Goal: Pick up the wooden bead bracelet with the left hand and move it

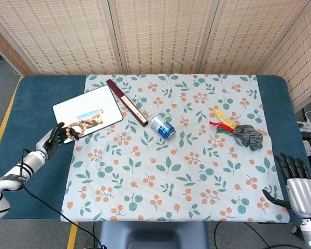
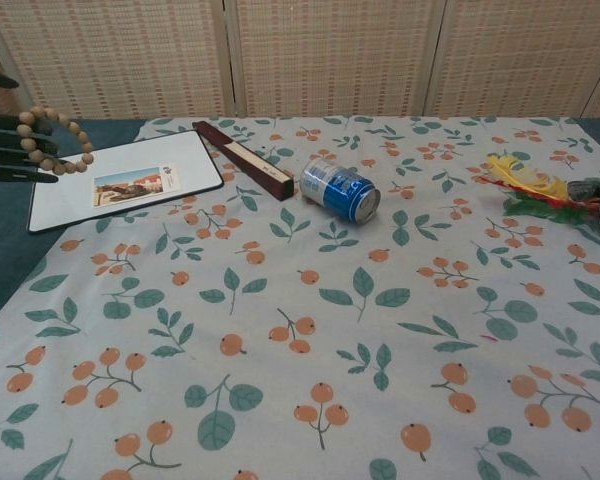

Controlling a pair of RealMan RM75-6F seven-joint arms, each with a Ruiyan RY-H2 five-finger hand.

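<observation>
My left hand (image 1: 53,140) hovers at the left side of the table, near the front corner of the white board (image 1: 88,112). The wooden bead bracelet (image 1: 72,132) hangs looped over its dark fingers, off the table. In the chest view the same left hand (image 2: 8,148) shows at the far left edge, with the wooden bead bracelet (image 2: 58,142) draped across its fingers above the white board (image 2: 120,177). My right hand (image 1: 300,191) stays at the table's front right corner, fingers spread and holding nothing.
A dark wooden stick (image 1: 126,102) lies beside the board. A blue can (image 1: 162,127) lies on its side mid-table. Coloured feathers (image 1: 222,122) and a grey glove (image 1: 249,136) sit at the right. The floral cloth (image 1: 176,176) covers most of the blue table.
</observation>
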